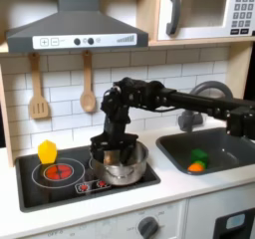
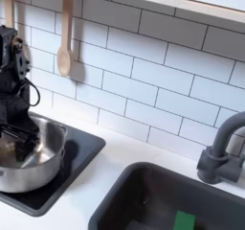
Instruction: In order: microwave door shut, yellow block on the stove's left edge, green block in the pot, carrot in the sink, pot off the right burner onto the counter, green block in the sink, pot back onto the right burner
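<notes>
The steel pot (image 1: 120, 165) (image 2: 21, 159) sits on the stove's right burner. My gripper (image 1: 116, 151) (image 2: 17, 130) hangs low over the pot, its dark fingers down at the rim and into the opening; their spacing is unclear. A yellow block (image 1: 47, 150) stands at the stove's left edge in the first exterior view. Down in the sink (image 1: 231, 145) (image 2: 134, 191) lie the green block (image 1: 200, 155) (image 2: 184, 220) and, just in front of it in the first exterior view, the orange carrot (image 1: 196, 167). The microwave (image 1: 204, 11) door is closed.
The black stove top (image 1: 40, 183) has a red left burner (image 1: 59, 170). Two wooden utensils (image 1: 38, 89) (image 2: 64, 33) hang on the tiled wall below the range hood (image 1: 75, 29). A dark faucet (image 2: 225, 149) stands behind the sink. White counter (image 2: 105, 172) separates stove and sink.
</notes>
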{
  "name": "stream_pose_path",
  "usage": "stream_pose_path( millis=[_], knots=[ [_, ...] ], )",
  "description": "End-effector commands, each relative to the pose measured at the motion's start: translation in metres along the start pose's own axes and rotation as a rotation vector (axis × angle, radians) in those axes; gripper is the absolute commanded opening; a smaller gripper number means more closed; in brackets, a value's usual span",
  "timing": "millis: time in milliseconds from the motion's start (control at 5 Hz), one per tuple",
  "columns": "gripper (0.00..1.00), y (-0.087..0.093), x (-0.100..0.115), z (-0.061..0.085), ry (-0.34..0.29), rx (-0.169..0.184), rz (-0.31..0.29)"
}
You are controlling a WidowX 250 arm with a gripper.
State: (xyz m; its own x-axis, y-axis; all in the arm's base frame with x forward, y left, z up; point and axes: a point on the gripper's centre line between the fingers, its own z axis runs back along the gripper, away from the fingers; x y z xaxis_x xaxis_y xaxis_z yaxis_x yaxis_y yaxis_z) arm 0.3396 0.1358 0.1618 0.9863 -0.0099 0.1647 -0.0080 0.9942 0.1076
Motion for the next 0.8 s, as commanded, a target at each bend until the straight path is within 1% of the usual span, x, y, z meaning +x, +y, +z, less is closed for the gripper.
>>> stream_pose_path(
  millis=[0,600],
  knots=[
    [1.00,0.015,0.000,-0.003,-0.001,0.009,0.015],
    [1.00,0.031,-0.003,-0.002,0.005,0.040,0.053]
  ],
)
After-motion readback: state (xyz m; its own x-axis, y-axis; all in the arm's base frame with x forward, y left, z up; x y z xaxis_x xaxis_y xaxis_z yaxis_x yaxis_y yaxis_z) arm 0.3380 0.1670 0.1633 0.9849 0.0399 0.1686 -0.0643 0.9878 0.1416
